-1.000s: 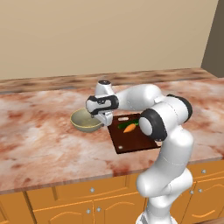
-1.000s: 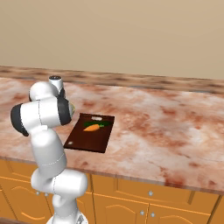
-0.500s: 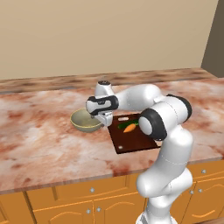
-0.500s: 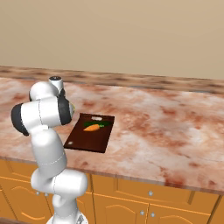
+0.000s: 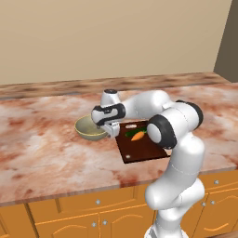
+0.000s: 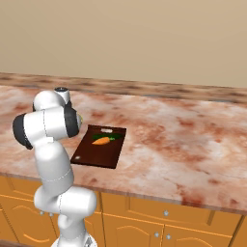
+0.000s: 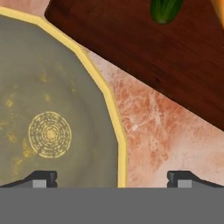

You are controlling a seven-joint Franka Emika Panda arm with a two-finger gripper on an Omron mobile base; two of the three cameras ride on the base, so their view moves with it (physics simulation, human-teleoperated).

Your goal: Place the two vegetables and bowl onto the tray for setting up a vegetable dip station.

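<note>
Reddish-brown tray (image 5: 145, 148) at centre already carried carrot (image 5: 137, 135) and cucumber (image 5: 135, 133); open gripper (image 7: 112, 177) straddled the bowl (image 5: 89, 129) rim, bowl unplaced.

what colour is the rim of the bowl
Pale yellow around the bowl, clearest in the hand view.

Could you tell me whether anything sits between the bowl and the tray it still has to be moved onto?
Nothing visible does. In the hand view, bare counter separates the bowl from the tray. The cucumber and carrot already lie on the tray, which could crowd the landing spot. The open end effector straddles the bowl's rim.
</note>
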